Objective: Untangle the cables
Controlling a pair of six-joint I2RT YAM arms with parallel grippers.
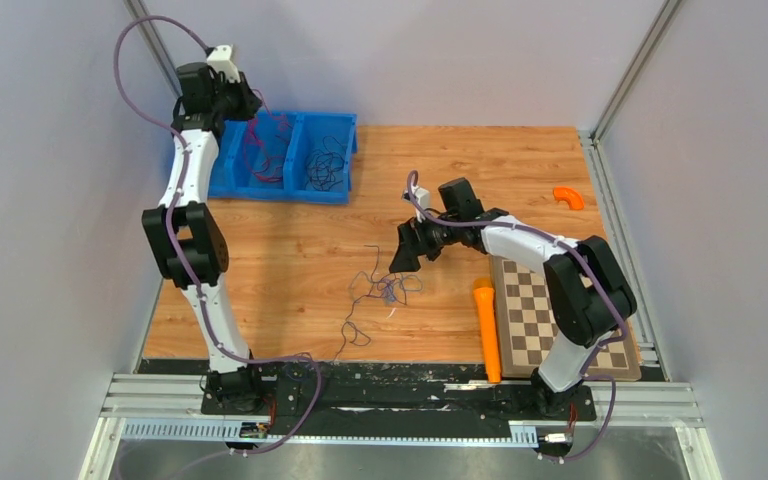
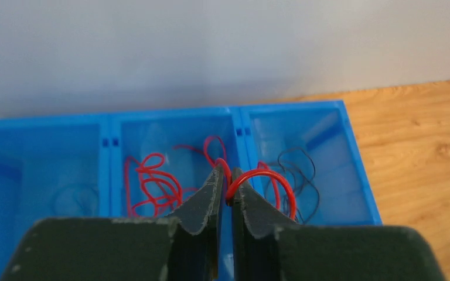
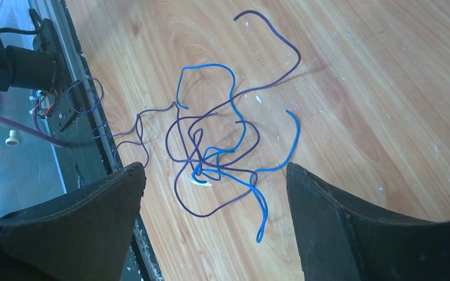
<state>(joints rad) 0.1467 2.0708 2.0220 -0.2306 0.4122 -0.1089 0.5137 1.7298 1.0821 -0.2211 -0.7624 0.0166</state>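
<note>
My left gripper [image 1: 250, 102] hangs over the blue bin [image 1: 290, 192] at the back left. In the left wrist view its jaws [image 2: 227, 171] stand almost together, with a loop of red cable [image 2: 281, 182] pinched at the tips. More red cable [image 2: 152, 181] lies in the bin's middle compartment, and a black cable [image 2: 304, 170] lies in the right one. A tangle of purple and blue cables [image 1: 385, 290] lies on the table's middle. My right gripper [image 1: 405, 258] hovers open above it, its jaws [image 3: 214, 167] wide on either side of the blue cable [image 3: 208, 66] and purple cable [image 3: 281, 41].
An orange cone-shaped piece [image 1: 485, 330] lies beside a chessboard [image 1: 545, 320] at the near right. A small orange curved piece [image 1: 568, 197] sits at the far right. One purple strand trails toward the metal rail [image 1: 410, 395] at the near edge.
</note>
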